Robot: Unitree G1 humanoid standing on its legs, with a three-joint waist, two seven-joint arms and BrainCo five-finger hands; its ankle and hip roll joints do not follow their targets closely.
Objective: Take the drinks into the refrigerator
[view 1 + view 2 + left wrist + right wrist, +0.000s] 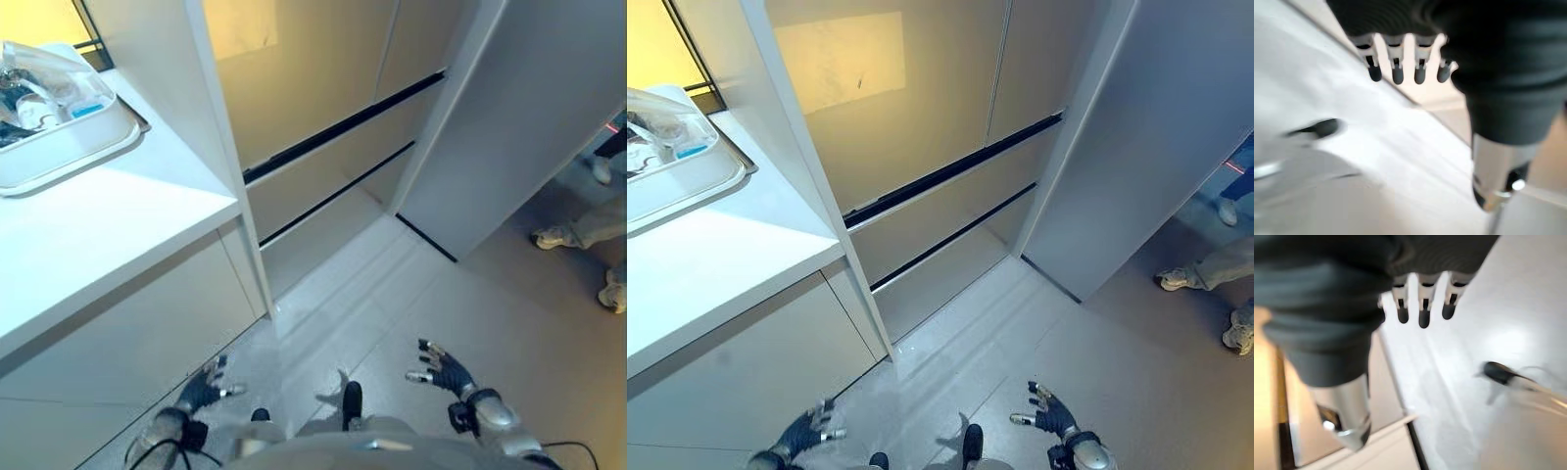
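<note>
Both hands, left hand (204, 389) and right hand (446, 371), hang spread and empty; bottles in the white tray (93, 149) look light, slippery; grasp mid-body.

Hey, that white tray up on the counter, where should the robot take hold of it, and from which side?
Probably the white tray by its raised near rim, approached from the front. The rim flares outward, giving fingers a lip to hook under, clear bags fill its middle, and an upright white panel crowds its right side. The left hand, open and low, is on that side.
</note>
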